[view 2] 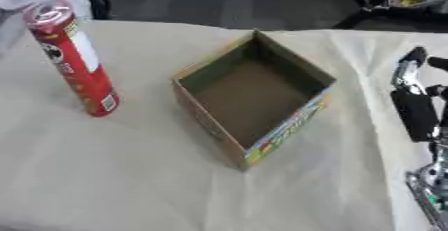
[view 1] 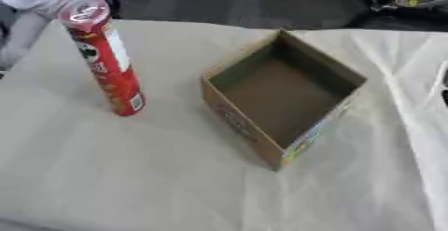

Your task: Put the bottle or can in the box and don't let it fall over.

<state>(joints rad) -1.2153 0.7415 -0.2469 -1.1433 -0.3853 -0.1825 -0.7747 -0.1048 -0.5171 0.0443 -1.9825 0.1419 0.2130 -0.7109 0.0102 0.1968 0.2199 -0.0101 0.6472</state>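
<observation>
Beige cloth (view 1: 105, 175) covered the table, where a tall red cardboard snack can (view 1: 106, 60) stood upright, well apart to the left of the open brown cardboard box (view 1: 282, 97), so nothing had been placed yet. To the box's right, the robot's black-and-silver right hand (view 2: 416, 106) rested idle with fingers relaxed, holding nothing; no left hand showed.

Only the right hand (view 2: 418, 106) shows, at the right edge of the right eye view. It is black with silver joints, and its fingers (view 2: 409, 70) point up and away, straight and relaxed, holding nothing. More silver parts of the arm (view 2: 430, 185) show below it near the lower right corner. The left hand shows in neither view.
</observation>
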